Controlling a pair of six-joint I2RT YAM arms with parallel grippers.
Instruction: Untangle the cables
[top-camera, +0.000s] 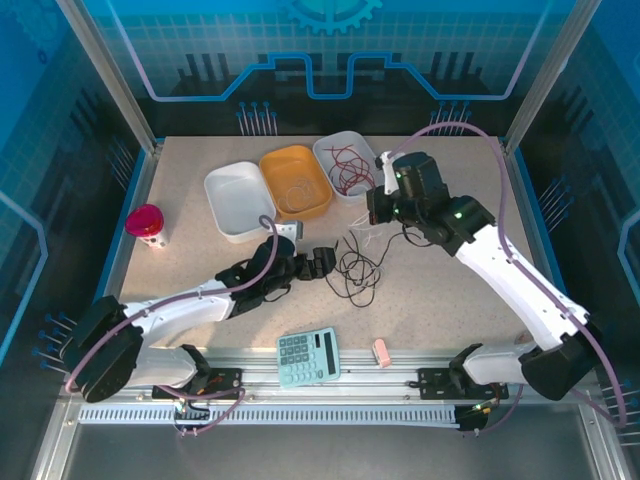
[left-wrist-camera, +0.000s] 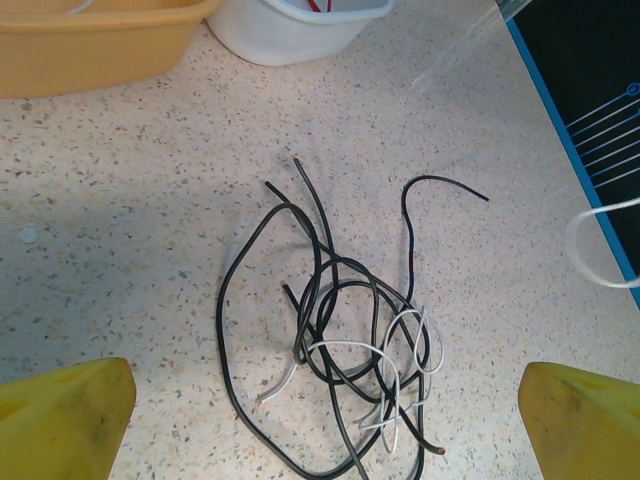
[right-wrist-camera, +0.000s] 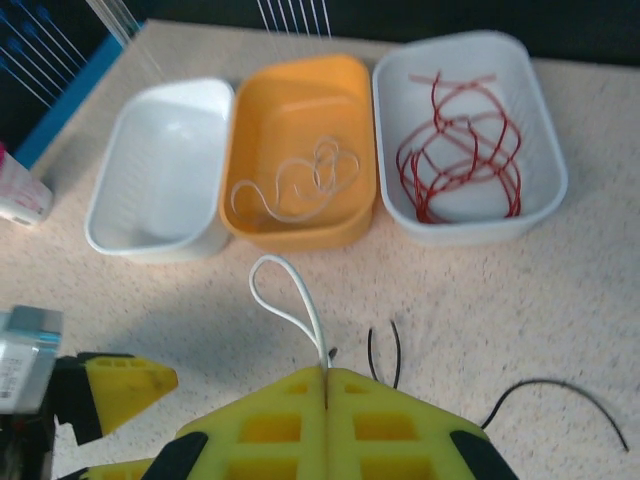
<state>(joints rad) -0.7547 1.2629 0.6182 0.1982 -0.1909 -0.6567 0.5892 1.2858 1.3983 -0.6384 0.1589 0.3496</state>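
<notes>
Right gripper (right-wrist-camera: 325, 375) clenched on white cable (right-wrist-camera: 285, 300), lower centre. Left gripper (left-wrist-camera: 325, 420) released over tangle (left-wrist-camera: 340, 340). Sorting step; next, likely: carry cable to orange bin (right-wrist-camera: 296, 66), upper centre, drop.

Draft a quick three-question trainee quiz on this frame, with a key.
1. True or false: the red cables lie in the orange bin.
2. The loose tangle holds cables of which colours? A: black and whitish. B: red and black. C: red only.
3. What is the right end effector shut on?

Key: 1 false, they lie in a white bin. 2 A. 3 a whitish cable.
</notes>
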